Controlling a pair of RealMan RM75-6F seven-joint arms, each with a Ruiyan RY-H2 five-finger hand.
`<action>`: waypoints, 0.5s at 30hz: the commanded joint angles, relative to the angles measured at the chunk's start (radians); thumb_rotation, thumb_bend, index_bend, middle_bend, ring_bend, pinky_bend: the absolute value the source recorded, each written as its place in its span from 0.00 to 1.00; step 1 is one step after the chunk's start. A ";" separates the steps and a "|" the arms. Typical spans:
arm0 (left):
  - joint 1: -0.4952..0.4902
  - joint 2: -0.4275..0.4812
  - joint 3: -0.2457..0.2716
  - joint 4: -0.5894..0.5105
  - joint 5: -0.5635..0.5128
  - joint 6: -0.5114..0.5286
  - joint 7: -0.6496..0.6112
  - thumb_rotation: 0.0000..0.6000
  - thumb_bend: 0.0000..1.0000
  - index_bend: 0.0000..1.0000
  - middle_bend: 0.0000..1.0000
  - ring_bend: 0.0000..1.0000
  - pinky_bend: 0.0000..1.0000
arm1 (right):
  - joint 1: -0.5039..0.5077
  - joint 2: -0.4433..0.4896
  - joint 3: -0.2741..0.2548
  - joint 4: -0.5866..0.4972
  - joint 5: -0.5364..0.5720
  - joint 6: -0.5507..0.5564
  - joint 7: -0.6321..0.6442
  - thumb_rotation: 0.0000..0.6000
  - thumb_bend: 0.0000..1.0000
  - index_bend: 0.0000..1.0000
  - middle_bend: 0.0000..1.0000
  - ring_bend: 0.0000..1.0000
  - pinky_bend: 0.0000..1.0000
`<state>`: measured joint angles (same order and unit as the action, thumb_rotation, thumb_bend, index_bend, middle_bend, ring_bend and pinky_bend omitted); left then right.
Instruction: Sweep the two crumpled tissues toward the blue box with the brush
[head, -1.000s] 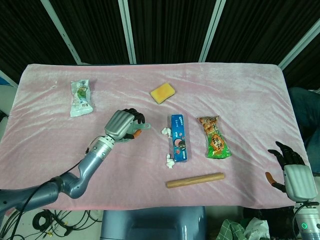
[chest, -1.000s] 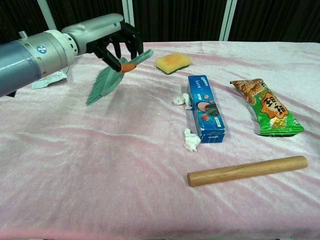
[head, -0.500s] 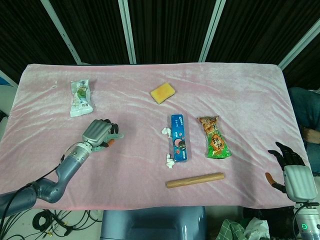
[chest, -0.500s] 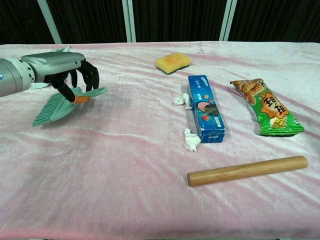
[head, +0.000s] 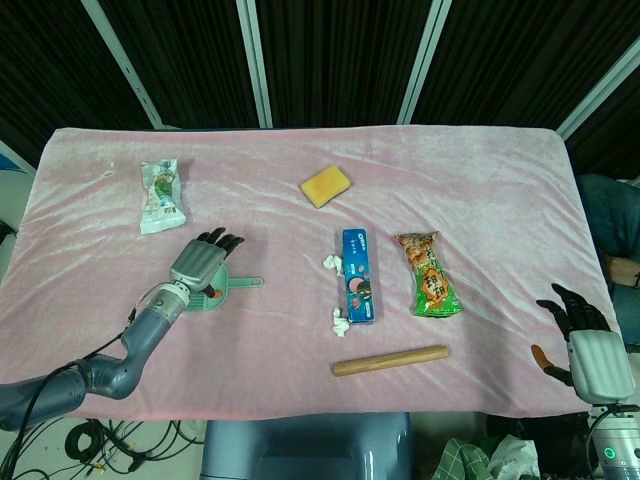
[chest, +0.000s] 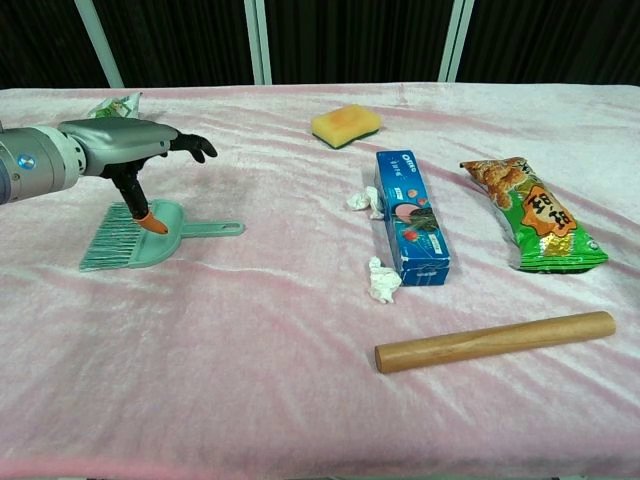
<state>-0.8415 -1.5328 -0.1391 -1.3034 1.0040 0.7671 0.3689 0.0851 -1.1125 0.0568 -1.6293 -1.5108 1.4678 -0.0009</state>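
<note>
The teal brush (chest: 150, 235) lies flat on the pink cloth at the left, bristles pointing left and handle pointing right; the head view shows the brush (head: 215, 293) partly under my left hand (head: 200, 262). That left hand (chest: 125, 145) hovers just over it with fingers spread, and its orange thumb tip touches the brush's back. The blue box (head: 358, 273) lies mid-table, also seen as blue box (chest: 410, 215). One crumpled tissue (chest: 362, 199) sits against its left side near the far end, the other tissue (chest: 382, 281) near its front corner. My right hand (head: 585, 345) is held open above the table's right front edge.
A yellow sponge (chest: 345, 125) lies behind the box. A green snack bag (chest: 535, 215) lies right of the box, and a wooden rod (chest: 495, 341) in front of it. A white and green packet (head: 161, 195) is at the back left.
My left hand carried the brush leftward away from the box, lowered it onto the cloth and spread its fingers off it. The right hand has not moved.
</note>
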 joint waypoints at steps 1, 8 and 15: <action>-0.010 0.054 -0.050 -0.119 -0.087 0.020 0.019 1.00 0.05 0.09 0.12 0.00 0.11 | 0.000 0.000 0.000 0.000 0.001 0.000 0.000 1.00 0.20 0.27 0.10 0.12 0.19; 0.121 0.220 -0.023 -0.370 0.064 0.268 0.004 1.00 0.07 0.18 0.18 0.03 0.20 | -0.002 -0.001 0.007 0.000 0.009 0.007 -0.004 1.00 0.20 0.27 0.10 0.12 0.19; 0.422 0.374 0.176 -0.581 0.271 0.650 0.000 1.00 0.07 0.18 0.14 0.01 0.20 | 0.000 -0.006 0.014 0.009 0.005 0.019 -0.046 1.00 0.20 0.27 0.09 0.12 0.19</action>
<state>-0.5848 -1.2542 -0.0723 -1.7640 1.1515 1.2290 0.3843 0.0846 -1.1177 0.0695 -1.6229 -1.5030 1.4833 -0.0424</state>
